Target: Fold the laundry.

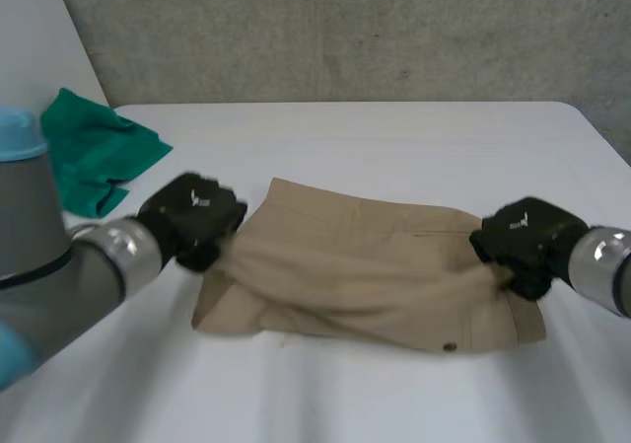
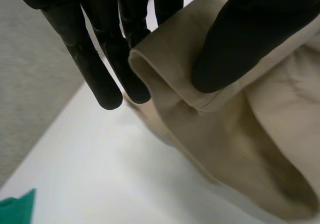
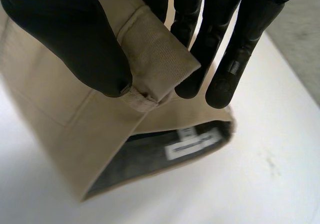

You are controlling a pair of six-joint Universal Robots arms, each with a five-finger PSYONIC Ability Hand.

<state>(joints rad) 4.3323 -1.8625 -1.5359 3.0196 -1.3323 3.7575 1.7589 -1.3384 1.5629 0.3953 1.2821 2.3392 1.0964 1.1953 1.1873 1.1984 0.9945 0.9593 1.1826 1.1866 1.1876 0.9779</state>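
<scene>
The left hand (image 1: pixel 192 216) is pinching the hem end of the shorts (image 1: pixel 365 285) and the right hand (image 1: pixel 523 236) is pinching the waistband end, the shorts' long axis lying hand to hand across the table (image 1: pixel 394 137).

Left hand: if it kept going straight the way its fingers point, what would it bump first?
Probably the white table. The left hand pinches the tan cloth at its edge, and its fingers point down at bare tabletop. The green cloth lies off to the side.
</scene>
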